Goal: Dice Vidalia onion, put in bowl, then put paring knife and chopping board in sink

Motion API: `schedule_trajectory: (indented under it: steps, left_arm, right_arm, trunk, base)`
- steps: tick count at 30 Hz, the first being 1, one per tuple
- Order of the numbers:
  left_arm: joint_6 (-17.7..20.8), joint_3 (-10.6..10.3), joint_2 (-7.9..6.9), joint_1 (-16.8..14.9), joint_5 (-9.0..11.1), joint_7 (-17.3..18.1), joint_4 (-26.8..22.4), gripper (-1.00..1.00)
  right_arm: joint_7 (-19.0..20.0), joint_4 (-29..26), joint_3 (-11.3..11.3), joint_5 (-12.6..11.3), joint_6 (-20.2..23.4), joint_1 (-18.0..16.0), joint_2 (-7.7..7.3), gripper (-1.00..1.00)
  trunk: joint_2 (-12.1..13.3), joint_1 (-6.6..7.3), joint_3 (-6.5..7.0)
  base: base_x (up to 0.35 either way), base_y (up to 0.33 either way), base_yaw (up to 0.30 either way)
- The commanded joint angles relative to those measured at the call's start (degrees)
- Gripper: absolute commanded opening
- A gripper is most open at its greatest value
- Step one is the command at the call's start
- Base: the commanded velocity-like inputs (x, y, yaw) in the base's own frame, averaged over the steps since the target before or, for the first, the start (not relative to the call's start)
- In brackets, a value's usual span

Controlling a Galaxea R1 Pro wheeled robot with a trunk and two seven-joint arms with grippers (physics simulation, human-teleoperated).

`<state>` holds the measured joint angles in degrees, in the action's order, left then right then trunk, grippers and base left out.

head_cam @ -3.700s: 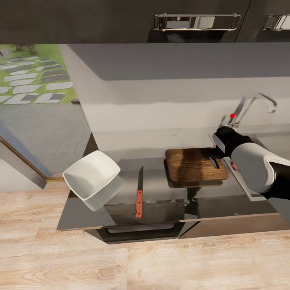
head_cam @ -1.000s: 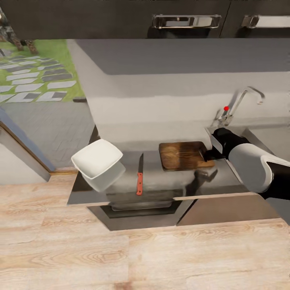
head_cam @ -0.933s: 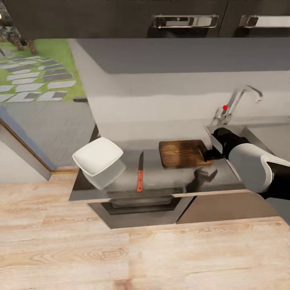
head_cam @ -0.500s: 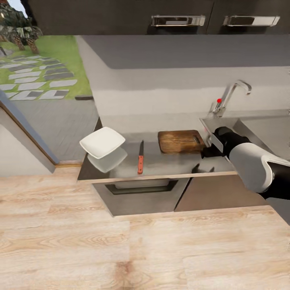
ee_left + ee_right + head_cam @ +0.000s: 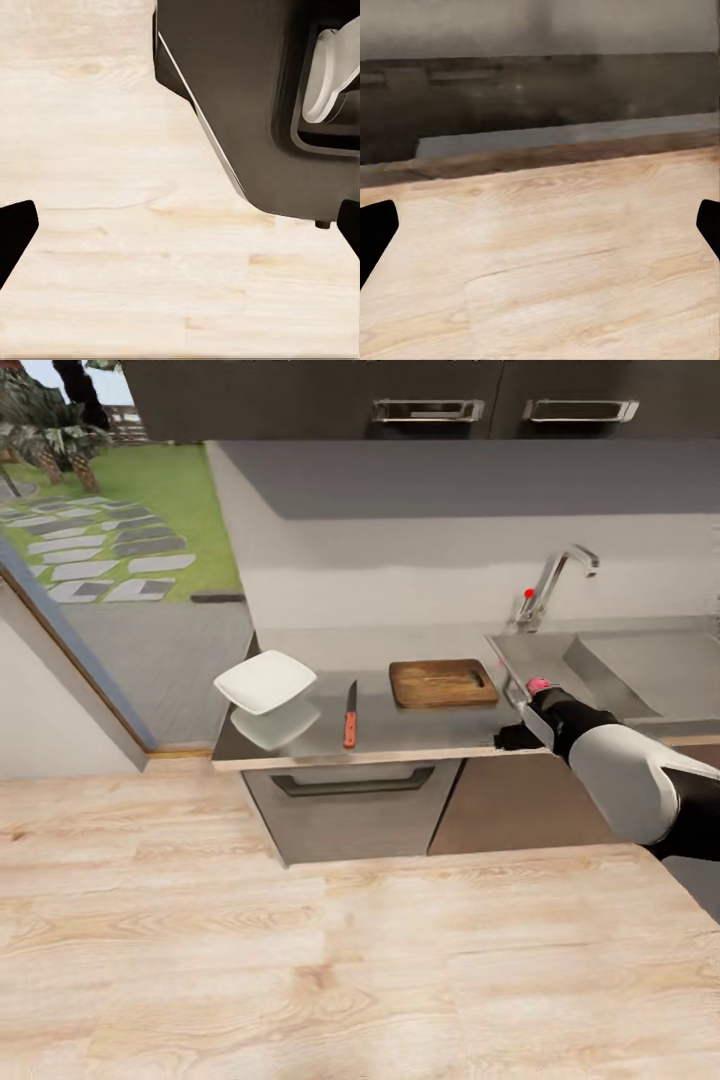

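We stand on a pale wooden plank floor (image 5: 330, 960) facing a grey wall (image 5: 400, 530). Above it hang dark upper cabinets (image 5: 300, 395) with chrome bar handles (image 5: 428, 409). Below the counter we see grey cabinet fronts, one a drawer (image 5: 350, 805) with a dark bar handle. To the left, a glazed opening shows a sunlit lawn (image 5: 150, 500) with stepping stones (image 5: 90, 565), palms and a paved path.

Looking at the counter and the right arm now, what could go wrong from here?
1. The bowl sits at the countertop's left end, close to the front edge; a bump could knock it off.
2. The right gripper hangs at the counter's front edge beside the board, so a careless move may hit either.
3. No onion is visible on the board, but one is partly visible in the sink.
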<state>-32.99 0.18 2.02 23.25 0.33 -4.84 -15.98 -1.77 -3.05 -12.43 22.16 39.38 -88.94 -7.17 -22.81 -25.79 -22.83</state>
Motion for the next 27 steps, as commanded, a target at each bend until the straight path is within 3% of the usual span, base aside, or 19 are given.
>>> schedule_trajectory:
  steps: [1, 6, 7, 11, 16, 17, 27]
  left_arm:
    - [-0.06, 0.0, 0.01, 0.04, 0.02, -0.17, -0.11, 1.0]
    - [-0.06, 0.0, 0.01, 0.04, -0.05, -0.19, -0.18, 1.0]
    - [-0.07, 0.0, 0.01, 0.04, -0.06, -0.2, -0.22, 1.0]
    - [-0.06, 0.0, 0.01, -0.02, 0.0, -0.24, -0.2, 1.0]
    - [-0.06, 0.0, 0.01, -0.05, 0.02, -0.26, -0.2, 1.0]
    - [-0.06, 0.0, 0.01, -0.05, 0.02, -0.26, -0.2, 1.0]
    - [-0.06, 0.0, 0.01, -0.05, 0.02, -0.26, -0.2, 1.0]
  right_arm:
    - [-0.18, 0.26, -0.48, 0.24, -1.64, 0.31, -0.04, 1.0]
    - [-0.45, 0.78, -0.49, 0.18, -12.44, 2.73, -0.11, 1.0]
    - [-0.45, 0.98, -0.44, 0.11, -18.14, 4.49, -0.09, 1.0]
    - [-0.05, 1.15, -0.41, 0.09, -23.31, 5.9, -0.07, 1.0]
    - [5.58, 1.6, -0.48, 0.2, -31.7, 7.91, -0.11, 1.0]
    - [7.79, 1.69, -0.52, 0.24, -35.38, 9.28, -0.24, 1.0]
    - [8.59, 1.73, -0.46, 0.25, -43.79, 14.82, -1.75, 1.0]
  trunk:
    - [-0.11, 0.0, -0.09]
    - [-0.11, 0.0, -0.09]
    - [-0.11, 0.0, -0.09]
    - [-0.11, 0.0, -0.09]
    - [-0.11, 0.0, -0.09]
    - [-0.11, 0.0, -0.09]
    - [-0.11, 0.0, -0.09]
  base:
    - [-0.337, 0.0, 0.0]
    - [-0.202, 0.0, 0.0]
    - [-0.021, 0.0, 0.0]
    - [-0.011, 0.0, 0.0]
    - [-0.003, 0.0, 0.0]
    - [0.0, 0.0, 0.0]
    - [0.0, 0.0, 0.0]
